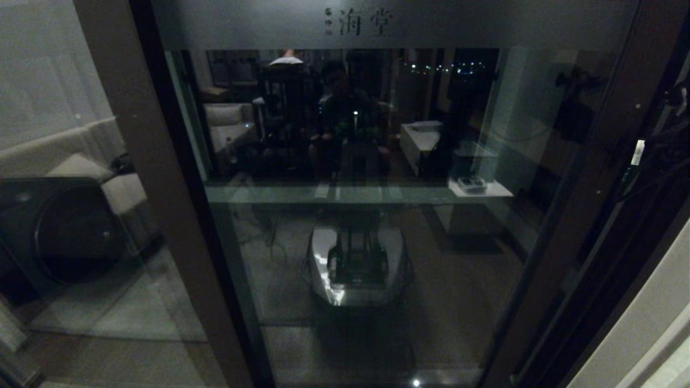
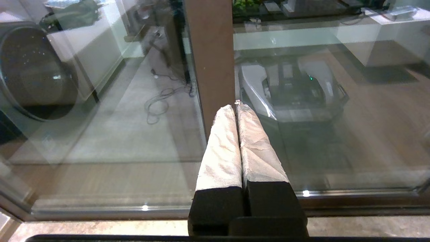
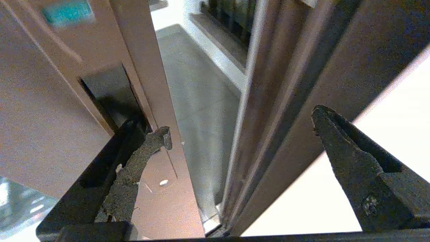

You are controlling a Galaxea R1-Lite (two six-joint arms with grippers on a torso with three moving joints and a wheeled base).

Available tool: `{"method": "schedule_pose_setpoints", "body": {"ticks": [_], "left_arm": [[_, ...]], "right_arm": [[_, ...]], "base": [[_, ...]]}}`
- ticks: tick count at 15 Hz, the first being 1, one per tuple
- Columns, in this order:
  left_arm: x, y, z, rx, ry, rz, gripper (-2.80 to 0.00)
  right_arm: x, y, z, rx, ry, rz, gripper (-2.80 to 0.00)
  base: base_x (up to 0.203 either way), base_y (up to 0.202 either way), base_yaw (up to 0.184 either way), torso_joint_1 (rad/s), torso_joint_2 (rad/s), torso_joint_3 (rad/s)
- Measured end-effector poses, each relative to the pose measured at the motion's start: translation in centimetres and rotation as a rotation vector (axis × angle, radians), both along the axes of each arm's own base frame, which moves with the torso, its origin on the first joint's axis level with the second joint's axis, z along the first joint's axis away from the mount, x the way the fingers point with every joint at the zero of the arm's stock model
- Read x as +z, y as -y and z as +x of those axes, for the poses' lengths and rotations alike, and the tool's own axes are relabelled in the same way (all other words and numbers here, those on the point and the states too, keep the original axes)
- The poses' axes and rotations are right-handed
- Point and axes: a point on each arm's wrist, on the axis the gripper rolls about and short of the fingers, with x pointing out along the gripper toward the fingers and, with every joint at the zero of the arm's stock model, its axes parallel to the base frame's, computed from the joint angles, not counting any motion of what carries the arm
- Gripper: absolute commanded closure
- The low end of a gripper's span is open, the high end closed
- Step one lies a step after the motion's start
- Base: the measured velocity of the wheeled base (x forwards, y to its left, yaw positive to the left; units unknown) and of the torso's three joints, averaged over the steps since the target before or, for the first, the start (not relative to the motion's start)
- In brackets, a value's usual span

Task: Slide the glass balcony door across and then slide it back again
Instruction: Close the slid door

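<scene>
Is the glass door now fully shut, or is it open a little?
Open a little. In the right wrist view a gap showing balcony floor lies between the door and the frame, with the right end effector straddling it.

One glass balcony door [image 1: 372, 226] with a dark brown frame, counted with one recessed handle slot [image 3: 111, 92] in its stile and one frosted band of lettering [image 1: 358, 22] across the top. One plain brown stile [image 1: 156, 194] beside it, one round dark drum-fronted appliance [image 1: 70, 231] behind the glass on the left, and one pale wall edge [image 1: 647, 323] on the right. Two grippers: one left gripper [image 2: 237, 111] with two wrapped fingers [image 2: 221, 148] pressed together, one right gripper [image 3: 240, 124] with two dark fingers [image 3: 346, 158] spread apart.
</scene>
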Motion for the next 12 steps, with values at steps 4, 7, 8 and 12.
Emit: {"method": "schedule_pose_setpoints", "body": {"ticks": [4,7,8,12], "left_arm": [[0.0,0.0,0.0,0.000,0.000,0.001,0.00],[0.0,0.0,0.0,0.000,0.000,0.000,0.00],[0.0,0.0,0.0,0.000,0.000,0.000,0.00],[0.0,0.0,0.0,0.000,0.000,0.000,0.00]], "right_arm": [[0.0,0.5,-0.1,-0.006,0.000,-0.014,-2.80],[0.1,0.8,-0.2,-0.012,0.001,-0.016,-2.80],[0.2,0.8,-0.3,-0.012,0.002,-0.016,-2.80],[0.6,0.1,-1.7,0.022,0.005,-0.007,-2.80]], "base": [[0.000,0.000,0.000,0.000,0.00,0.000],[0.000,0.000,0.000,0.000,0.00,0.000],[0.000,0.000,0.000,0.000,0.00,0.000],[0.000,0.000,0.000,0.000,0.00,0.000]]}}
